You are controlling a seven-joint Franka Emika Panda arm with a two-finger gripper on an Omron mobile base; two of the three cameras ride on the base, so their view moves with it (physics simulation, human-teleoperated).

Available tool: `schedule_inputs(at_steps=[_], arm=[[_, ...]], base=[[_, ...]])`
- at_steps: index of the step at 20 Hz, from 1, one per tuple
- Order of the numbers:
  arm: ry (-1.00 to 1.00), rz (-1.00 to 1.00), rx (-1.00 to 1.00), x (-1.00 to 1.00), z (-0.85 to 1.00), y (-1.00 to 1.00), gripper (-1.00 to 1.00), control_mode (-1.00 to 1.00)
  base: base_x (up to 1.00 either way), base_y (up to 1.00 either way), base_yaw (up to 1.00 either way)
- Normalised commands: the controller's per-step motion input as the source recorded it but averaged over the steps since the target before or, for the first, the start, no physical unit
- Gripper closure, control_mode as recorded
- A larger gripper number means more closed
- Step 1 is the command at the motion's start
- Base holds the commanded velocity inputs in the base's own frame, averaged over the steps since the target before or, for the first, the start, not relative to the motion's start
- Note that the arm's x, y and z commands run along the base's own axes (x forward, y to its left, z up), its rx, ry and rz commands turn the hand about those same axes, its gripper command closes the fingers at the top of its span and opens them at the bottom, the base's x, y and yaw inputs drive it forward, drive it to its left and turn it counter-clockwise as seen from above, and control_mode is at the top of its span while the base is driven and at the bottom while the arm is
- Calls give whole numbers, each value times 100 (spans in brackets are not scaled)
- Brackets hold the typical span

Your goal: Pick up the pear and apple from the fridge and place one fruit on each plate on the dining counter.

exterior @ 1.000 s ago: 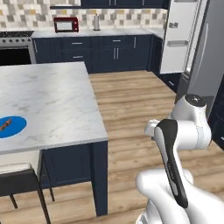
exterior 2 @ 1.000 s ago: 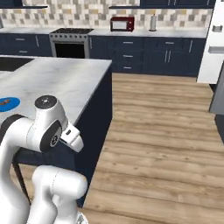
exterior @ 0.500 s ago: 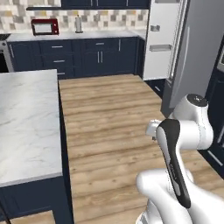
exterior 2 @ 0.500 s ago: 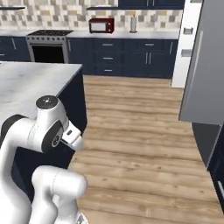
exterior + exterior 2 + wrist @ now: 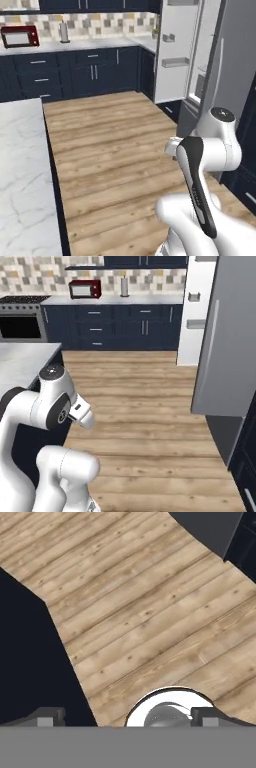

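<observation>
The tall pale grey fridge (image 5: 222,351) is seen at the right, its door (image 5: 179,50) swung open; its shelves are showing, but no fruit can be made out. The white marble dining counter (image 5: 22,175) is cut off at the left. The end effector (image 5: 127,718) is held empty, tips spread, above the wooden floor (image 5: 150,612). No writing can be read.

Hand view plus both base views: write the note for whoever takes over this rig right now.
Gripper: open, fingers wide apart, nothing between them, pointed down at the wooden plank floor.
Tall fridge with pale grey door: ahead to the right, door open, grey bins showing; contents too far to tell.
White marble dining counter: at the left.
Done: no fruit in hand, nothing confirmed.
Left: reach the fridge, take pear and apple, set one on each plate.
</observation>
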Motion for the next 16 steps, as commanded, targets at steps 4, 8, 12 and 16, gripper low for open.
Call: schedule_inputs(at_steps=[4,8,12,16], arm=[[0,0,0,0,0,0,-100,100],[0,0,0,0,0,0,-100,100],[0,0,0,0,0,0,-100,100],[0,0,0,0,0,0,-100,100]], base=[[100,-4,-29],[100,-10,-31],[100,-12,-36],[100,-6,-38]])
